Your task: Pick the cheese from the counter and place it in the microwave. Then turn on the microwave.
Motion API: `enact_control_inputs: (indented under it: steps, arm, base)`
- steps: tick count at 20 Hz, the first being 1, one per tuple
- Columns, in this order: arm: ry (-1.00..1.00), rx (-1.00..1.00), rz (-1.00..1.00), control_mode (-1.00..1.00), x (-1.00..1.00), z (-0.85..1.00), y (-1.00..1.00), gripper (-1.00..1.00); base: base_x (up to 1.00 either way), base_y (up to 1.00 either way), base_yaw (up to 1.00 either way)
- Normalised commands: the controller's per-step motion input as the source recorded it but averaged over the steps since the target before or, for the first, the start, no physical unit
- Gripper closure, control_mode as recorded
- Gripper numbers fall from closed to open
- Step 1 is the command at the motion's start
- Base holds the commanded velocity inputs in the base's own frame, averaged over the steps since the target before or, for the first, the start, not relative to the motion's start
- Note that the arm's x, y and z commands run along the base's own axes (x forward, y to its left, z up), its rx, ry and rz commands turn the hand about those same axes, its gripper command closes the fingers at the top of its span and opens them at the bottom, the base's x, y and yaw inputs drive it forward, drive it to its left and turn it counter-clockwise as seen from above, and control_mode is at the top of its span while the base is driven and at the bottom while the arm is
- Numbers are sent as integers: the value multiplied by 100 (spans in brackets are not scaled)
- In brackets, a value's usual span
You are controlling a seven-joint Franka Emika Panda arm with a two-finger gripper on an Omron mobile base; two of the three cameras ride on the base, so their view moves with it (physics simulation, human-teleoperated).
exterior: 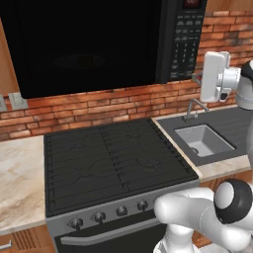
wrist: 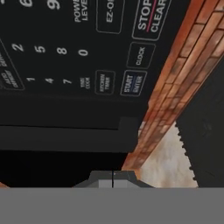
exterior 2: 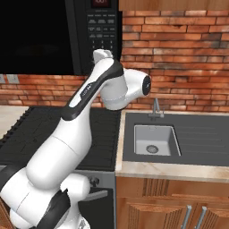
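My gripper point(wrist: 113, 180), jaws pressed shut on nothing, is hovering just below the microwave point(exterior: 89, 44) button panel, its door closed. I'm judging the cheese is inside, though I can't see it. Next I'm needing a short push onto the START button point(wrist: 132, 82).

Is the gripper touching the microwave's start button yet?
Cannot tell. In the hand view the shut gripper sits below the start button on the microwave, but no view shows contact or a gap plainly.
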Motion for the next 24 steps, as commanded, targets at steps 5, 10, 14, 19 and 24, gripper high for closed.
enact_control_inputs:
  steps: [5, 10, 14, 19, 24]
  arm:
    - [0, 1, 0, -100, 19, 0, 0, 100]
    - [1, 0, 0, -100, 19, -1, 3, 100]
    - [1, 0, 0, -100, 7, -4, 12, 100]
    - [2, 1, -2, -100, 6, -9, 12, 100]
    - [4, 3, -3, -100, 14, -6, 20, 100]
  base:
    - [0, 0, 0]
    - [0, 0, 0]
    - [0, 0, 0]
    - [0, 0, 0]
    - [0, 0, 0]
